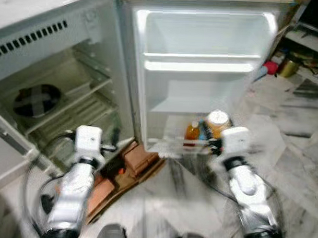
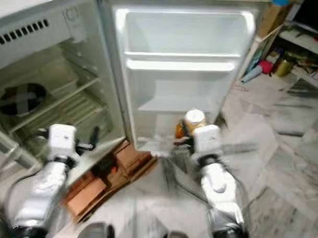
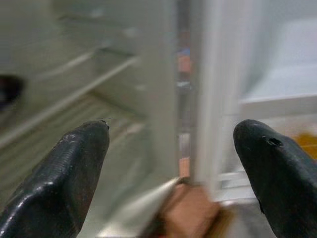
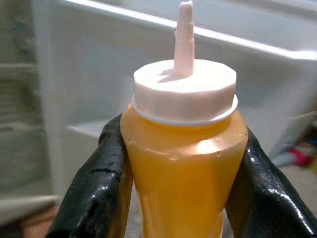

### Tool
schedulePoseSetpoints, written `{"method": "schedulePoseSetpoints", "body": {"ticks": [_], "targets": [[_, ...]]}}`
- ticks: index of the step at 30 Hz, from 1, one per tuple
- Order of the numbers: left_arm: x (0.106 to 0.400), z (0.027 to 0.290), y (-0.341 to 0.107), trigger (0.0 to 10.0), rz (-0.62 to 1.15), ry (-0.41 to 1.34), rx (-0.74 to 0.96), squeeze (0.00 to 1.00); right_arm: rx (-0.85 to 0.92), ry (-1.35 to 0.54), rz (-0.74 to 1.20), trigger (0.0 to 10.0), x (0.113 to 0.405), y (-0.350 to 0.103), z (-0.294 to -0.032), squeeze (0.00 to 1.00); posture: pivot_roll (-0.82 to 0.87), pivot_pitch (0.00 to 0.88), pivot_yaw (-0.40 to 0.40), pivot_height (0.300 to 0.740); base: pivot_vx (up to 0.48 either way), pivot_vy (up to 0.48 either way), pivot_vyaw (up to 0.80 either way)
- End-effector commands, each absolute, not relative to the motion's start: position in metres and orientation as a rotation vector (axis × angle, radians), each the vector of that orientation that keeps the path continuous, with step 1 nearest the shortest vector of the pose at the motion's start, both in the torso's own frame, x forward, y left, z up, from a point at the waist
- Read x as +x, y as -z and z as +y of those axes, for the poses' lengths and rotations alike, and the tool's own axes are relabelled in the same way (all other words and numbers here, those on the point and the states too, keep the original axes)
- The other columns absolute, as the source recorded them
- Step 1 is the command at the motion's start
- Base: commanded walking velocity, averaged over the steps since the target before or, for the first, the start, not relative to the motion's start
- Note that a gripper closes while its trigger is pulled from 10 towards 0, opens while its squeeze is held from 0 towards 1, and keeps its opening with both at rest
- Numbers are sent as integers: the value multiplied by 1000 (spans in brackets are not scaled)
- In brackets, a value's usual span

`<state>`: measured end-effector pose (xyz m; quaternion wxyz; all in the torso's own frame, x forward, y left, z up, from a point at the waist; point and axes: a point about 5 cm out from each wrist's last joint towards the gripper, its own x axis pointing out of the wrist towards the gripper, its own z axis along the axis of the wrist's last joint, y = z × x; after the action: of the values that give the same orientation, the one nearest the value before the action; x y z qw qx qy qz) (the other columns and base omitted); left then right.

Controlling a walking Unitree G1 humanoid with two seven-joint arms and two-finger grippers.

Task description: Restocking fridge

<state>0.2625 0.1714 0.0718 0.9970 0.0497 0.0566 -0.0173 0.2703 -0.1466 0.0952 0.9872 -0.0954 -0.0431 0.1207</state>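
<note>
The small fridge (image 1: 72, 53) stands open, its door (image 1: 202, 73) swung wide and facing me with white shelves. My right gripper (image 4: 183, 173) is shut on a yellow squeeze bottle (image 4: 184, 148) with a white nozzle cap. It holds the bottle (image 1: 217, 121) upright in front of the door's bottom shelf. An orange bottle (image 1: 192, 131) stands in that shelf beside it. My left gripper (image 3: 173, 163) is open and empty, low in front of the fridge's wire shelves (image 1: 81, 103), near the door hinge.
A dark round dish (image 1: 37, 100) rests on a fridge shelf. Brown bricks and cardboard (image 1: 134, 162) lie on the floor under the fridge front. A cluttered low shelf (image 1: 302, 56) stands at the right. The marble floor (image 1: 293, 155) is open on the right.
</note>
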Motion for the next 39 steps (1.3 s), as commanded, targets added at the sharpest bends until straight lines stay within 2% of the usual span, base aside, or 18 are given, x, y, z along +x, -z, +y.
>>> {"method": "schedulePoseSetpoints", "body": {"ticks": [1, 13, 27, 39], "targets": [[266, 165, -75, 10000, 102, 42, 104, 0, -216, -231, -111, 10000, 272, -100, -152, 0, 15, 92, -15, 740, 356, 319, 0], [266, 155, -81, 10000, 68, 99, 86, 0, -237, -204, -136, 10000, 277, -104, -158, 0, 4, 96, -15, 740, 30, 27, 0], [267, 155, -85, 10000, 55, 107, 72, 0, -235, -218, -133, 10000, 278, -103, -156, 0, 11, 112, -21, 740, 381, 0, 0], [264, 153, -84, 10000, 60, 118, 67, 0, -220, -237, -104, 10000, 271, -96, -153, 0, 13, 120, -22, 740, 0, 0, 0]]}}
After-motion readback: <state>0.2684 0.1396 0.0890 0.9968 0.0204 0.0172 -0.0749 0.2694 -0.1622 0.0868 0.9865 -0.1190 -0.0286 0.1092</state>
